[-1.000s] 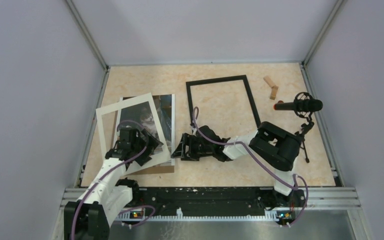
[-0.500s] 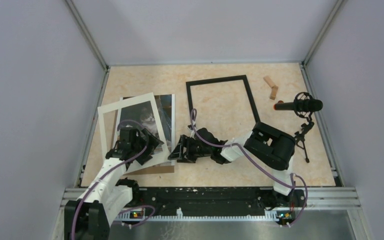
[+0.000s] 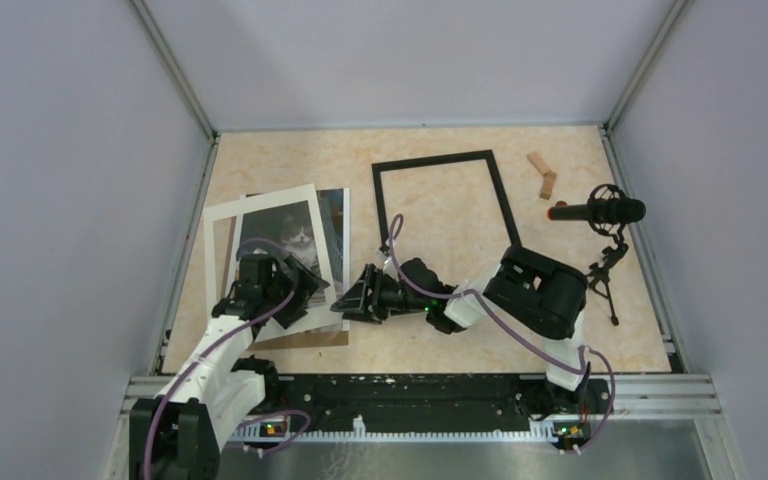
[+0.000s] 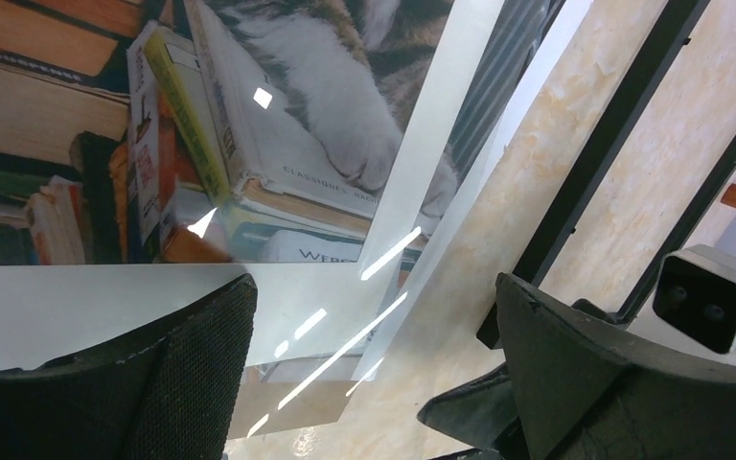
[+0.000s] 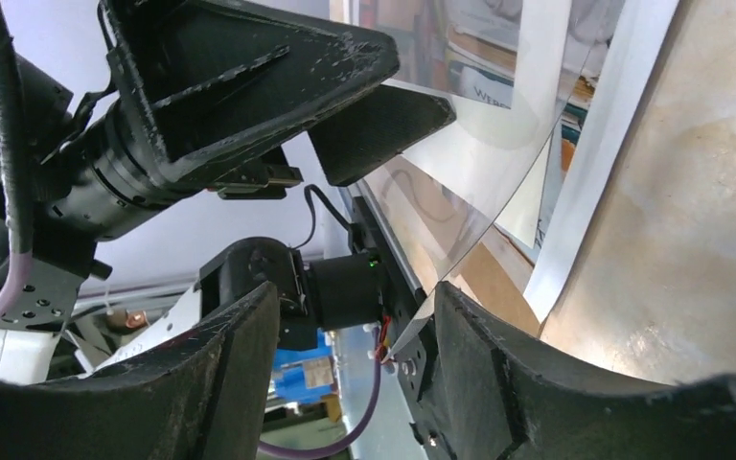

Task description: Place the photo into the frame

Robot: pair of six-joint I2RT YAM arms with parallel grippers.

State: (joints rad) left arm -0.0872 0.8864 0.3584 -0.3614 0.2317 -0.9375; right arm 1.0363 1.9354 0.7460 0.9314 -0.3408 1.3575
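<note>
The photo (image 3: 295, 235), a cat on stacked books, lies at the left of the table under the white mat border (image 3: 260, 202). It fills about the left half of the left wrist view (image 4: 278, 125). A clear sheet (image 5: 460, 192) lies over it, its near right corner lifted. The empty black frame (image 3: 430, 162) lies flat in the middle, apart from the photo. My left gripper (image 3: 305, 290) is open at the mat's near right corner, and the mat lies under one of its fingers (image 4: 153, 383). My right gripper (image 3: 348, 300) is open, facing left, with the clear sheet's corner between its fingers (image 5: 498, 383).
A brown backing board (image 3: 310, 340) sticks out under the photo's near edge. Two small wooden blocks (image 3: 543, 175) and a microphone on a stand (image 3: 600, 212) are at the right. Grey walls close in three sides, and a metal rail runs along the front.
The white mat has turned and settled squarer over the photo. My right gripper has moved left, closer to the photo's near right corner. My left gripper has barely moved.
</note>
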